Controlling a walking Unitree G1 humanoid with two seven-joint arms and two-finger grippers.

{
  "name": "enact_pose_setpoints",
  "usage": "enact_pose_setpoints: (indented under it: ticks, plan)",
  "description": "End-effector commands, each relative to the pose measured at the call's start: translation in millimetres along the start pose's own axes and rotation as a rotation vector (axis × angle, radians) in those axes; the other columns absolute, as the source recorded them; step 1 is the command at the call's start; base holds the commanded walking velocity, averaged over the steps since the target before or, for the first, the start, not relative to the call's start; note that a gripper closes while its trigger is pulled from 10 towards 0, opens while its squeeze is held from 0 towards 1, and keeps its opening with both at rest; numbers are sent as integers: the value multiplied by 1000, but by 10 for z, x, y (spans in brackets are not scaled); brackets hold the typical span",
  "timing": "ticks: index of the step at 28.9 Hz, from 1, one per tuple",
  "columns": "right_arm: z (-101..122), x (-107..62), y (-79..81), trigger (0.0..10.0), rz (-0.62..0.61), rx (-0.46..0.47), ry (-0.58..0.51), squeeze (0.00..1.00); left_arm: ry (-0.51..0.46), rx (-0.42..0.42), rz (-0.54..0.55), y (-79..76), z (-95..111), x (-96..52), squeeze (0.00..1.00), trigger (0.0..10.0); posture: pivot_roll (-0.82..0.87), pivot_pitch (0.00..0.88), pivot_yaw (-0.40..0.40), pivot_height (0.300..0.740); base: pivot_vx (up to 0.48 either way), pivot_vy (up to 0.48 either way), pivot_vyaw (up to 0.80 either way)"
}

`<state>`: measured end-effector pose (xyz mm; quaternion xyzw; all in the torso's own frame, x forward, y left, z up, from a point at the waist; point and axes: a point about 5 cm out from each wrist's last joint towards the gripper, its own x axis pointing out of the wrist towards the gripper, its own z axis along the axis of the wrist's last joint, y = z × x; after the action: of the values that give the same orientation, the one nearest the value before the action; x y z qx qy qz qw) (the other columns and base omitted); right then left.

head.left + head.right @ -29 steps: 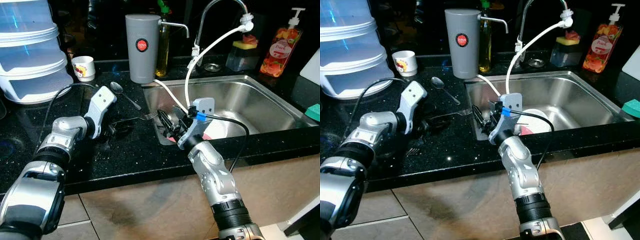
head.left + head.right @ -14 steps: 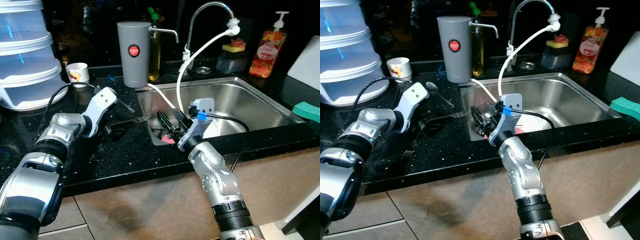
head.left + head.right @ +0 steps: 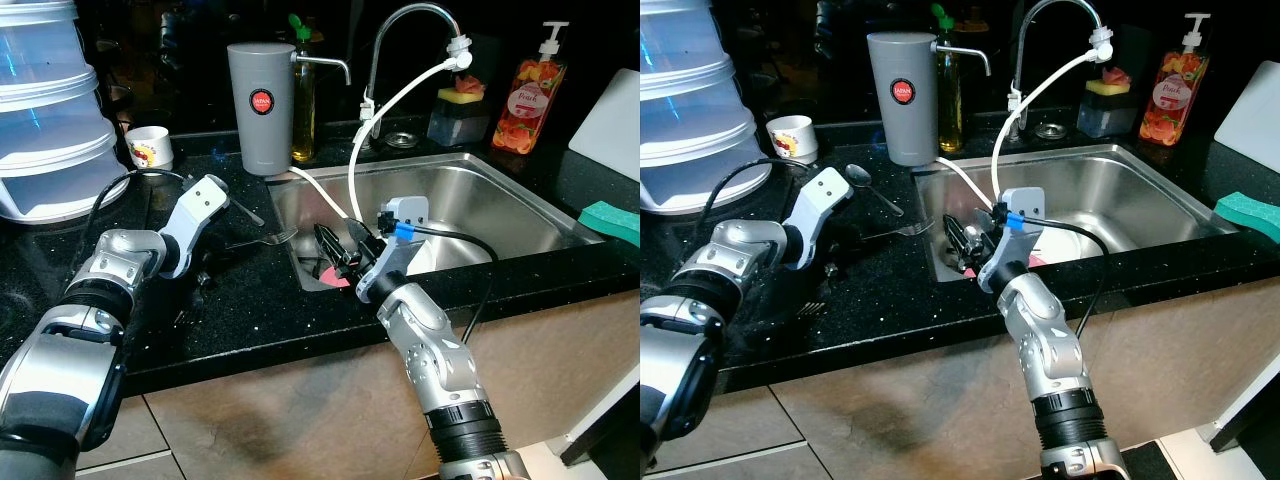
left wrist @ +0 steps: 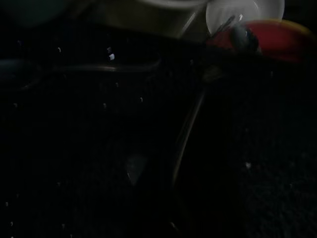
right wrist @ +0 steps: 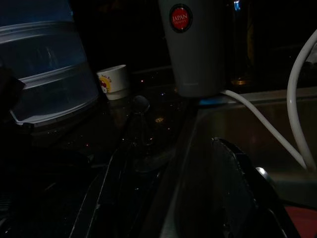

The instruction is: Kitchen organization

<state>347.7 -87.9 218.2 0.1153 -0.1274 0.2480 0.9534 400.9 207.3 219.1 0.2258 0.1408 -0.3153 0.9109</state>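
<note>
A metal fork (image 3: 262, 240) lies on the black counter (image 3: 250, 310) just left of the sink, tines toward the sink. My left gripper (image 3: 217, 263) is low over the fork's handle end; its dark fingers blend into the counter. In the dim left wrist view the fork's handle (image 4: 187, 133) runs ahead. A spoon (image 3: 866, 182) lies behind the left wrist. My right gripper (image 3: 336, 250) hangs at the sink's left edge, open, with nothing between its fingers (image 5: 241, 191). Below it lies something red (image 3: 337, 277).
The steel sink (image 3: 500, 205) holds a white plate (image 3: 432, 257); a faucet (image 3: 400, 40) with a white hose arches over it. A grey flask (image 3: 262, 108), a small cup (image 3: 149, 148) and stacked plastic containers (image 3: 50, 120) stand behind. A soap bottle (image 3: 522, 92) and a green sponge (image 3: 610, 218) sit on the right.
The whole picture has shifted a little, so the camera moved. Both grippers keep nearly the same pose, the left by the fork and the right at the sink's edge.
</note>
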Motion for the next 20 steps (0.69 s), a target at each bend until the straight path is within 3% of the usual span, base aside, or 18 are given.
enact_pose_setpoints:
  ticks: [1,6,10,13,14,17,18,20]
  plan:
    - [35,7,-3,10000,-3,8,-5,0,62,-41,-23,-35,-183,-8,0,0,44,66,25,740,0,0,0]
    - [50,14,-25,10000,-16,21,-10,0,-75,-136,-70,1,-6,-41,0,0,42,67,26,740,0,0,0]
    - [66,19,-39,10000,-23,36,-16,0,-343,-324,-120,123,299,-172,0,0,44,68,26,740,0,0,0]
    - [67,22,-40,10000,-23,40,-16,0,-429,-368,-145,177,381,-251,0,0,47,68,25,740,0,0,0]
    - [70,28,-38,10000,-21,44,-17,0,-507,-404,-197,210,450,-328,0,0,49,70,23,740,0,0,0]
    - [75,34,-35,10000,-20,47,-18,0,-576,-435,-260,221,510,-391,0,0,50,70,22,740,0,0,0]
    - [80,41,-31,10000,-18,51,-21,0,-666,-470,-333,228,590,-463,0,0,50,70,22,740,0,0,0]
    - [81,43,-29,10000,-17,52,-22,0,-706,-486,-360,231,622,-493,0,0,50,70,22,740,0,0,0]
